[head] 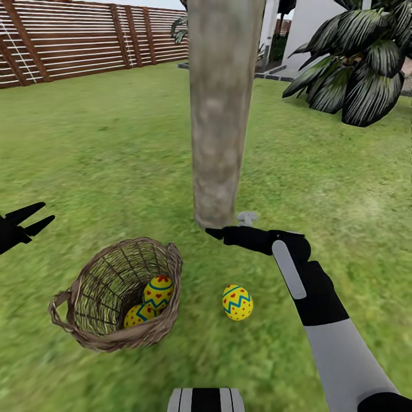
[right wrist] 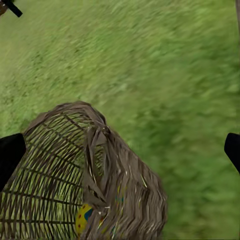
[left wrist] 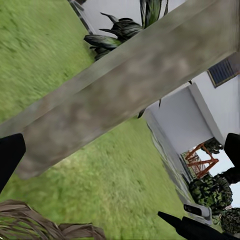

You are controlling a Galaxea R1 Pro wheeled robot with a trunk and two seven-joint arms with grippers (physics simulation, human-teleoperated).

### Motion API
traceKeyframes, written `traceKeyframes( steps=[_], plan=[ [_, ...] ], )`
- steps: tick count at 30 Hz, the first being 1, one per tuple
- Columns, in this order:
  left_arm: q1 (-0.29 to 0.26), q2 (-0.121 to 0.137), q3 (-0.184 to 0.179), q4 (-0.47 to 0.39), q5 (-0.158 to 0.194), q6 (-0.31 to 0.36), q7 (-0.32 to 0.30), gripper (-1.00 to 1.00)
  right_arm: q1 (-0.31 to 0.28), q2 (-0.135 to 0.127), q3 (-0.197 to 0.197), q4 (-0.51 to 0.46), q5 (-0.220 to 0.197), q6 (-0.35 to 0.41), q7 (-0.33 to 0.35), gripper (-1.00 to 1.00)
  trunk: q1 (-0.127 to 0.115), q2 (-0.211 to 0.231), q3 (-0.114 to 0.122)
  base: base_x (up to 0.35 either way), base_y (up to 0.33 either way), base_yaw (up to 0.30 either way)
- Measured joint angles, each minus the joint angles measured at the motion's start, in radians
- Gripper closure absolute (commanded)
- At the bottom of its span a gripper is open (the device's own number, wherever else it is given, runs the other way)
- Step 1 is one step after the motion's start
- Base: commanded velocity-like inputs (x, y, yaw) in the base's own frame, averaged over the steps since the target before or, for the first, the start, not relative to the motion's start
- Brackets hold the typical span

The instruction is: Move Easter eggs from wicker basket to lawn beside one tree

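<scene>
Wicker basket (head: 117, 294), lower left of the head view, upright, holding two Easter eggs (head: 150, 301); third egg (head: 237, 302) on the lawn (head: 103, 154) near the tree (head: 220, 114). Left gripper (head: 34, 220) spread, empty. Right gripper (head: 214, 233) empty, opening unclear.

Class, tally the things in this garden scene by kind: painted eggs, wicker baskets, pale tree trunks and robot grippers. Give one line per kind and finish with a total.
Painted eggs: 3, with two in the basket and one on the grass
Wicker baskets: 1
Pale tree trunks: 1
Robot grippers: 2, left and right
Total: 7
</scene>
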Motion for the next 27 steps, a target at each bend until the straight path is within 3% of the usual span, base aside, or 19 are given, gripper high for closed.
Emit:
traceKeyframes(
  steps=[24, 27],
  plan=[
    [0.000, 0.000, 0.000, 0.000, -0.001, 0.000, 0.000, -1.00, 0.015, 0.013, 0.008, 0.009, 0.004, -0.004, -0.003, -1.00, -0.011, 0.006, 0.093, 0.000, 0.000, 0.273],
    [0.000, 0.000, 0.000, 0.000, -0.001, 0.000, 0.000, -1.00, 0.022, 0.014, 0.063, 0.012, 0.007, -0.013, -0.016, -1.00, -0.012, 0.006, 0.104, 0.000, 0.000, 0.287]
  ],
)
